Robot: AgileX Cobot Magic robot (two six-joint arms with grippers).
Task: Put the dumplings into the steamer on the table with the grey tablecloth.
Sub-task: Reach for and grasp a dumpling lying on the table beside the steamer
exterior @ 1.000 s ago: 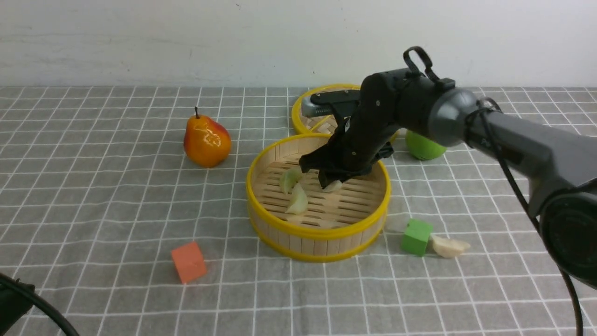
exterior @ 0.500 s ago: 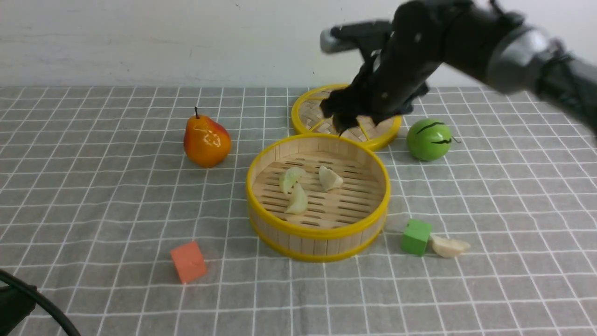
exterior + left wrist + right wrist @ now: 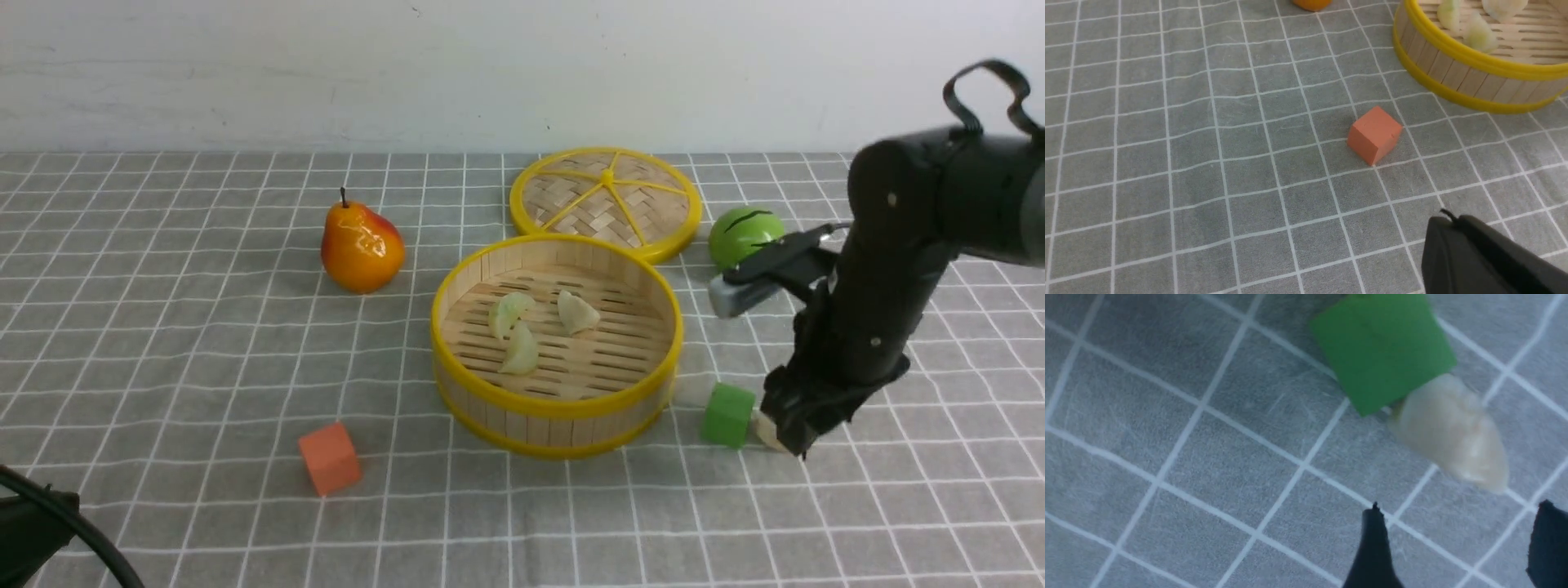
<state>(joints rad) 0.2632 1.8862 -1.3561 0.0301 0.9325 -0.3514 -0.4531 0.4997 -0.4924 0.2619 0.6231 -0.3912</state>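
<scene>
The steamer (image 3: 555, 406) stands mid-table on the grey tablecloth (image 3: 163, 367). It holds two pale green dumplings (image 3: 510, 310) (image 3: 521, 351) and one white dumpling (image 3: 577, 312). Its rim also shows in the left wrist view (image 3: 1453, 61). The other white dumpling (image 3: 1449, 433) lies on the cloth touching a green cube (image 3: 1384, 351). In the front view it (image 3: 762, 429) is mostly hidden behind my right gripper (image 3: 792, 441). That gripper (image 3: 1459, 531) is open and empty, low over the cloth just short of the dumpling. My left gripper (image 3: 1453, 222) is shut and empty, near an orange cube (image 3: 1374, 134).
A pear (image 3: 362, 245) stands left of the steamer. The woven lid (image 3: 606, 196) lies behind it, with a green round fruit (image 3: 747, 237) to its right. The orange cube (image 3: 329, 457) and green cube (image 3: 727, 414) sit in front.
My right gripper left the white dumpling in the steamer, rose, swung right and came down over the dumpling by the green cube. The left arm has not moved.
</scene>
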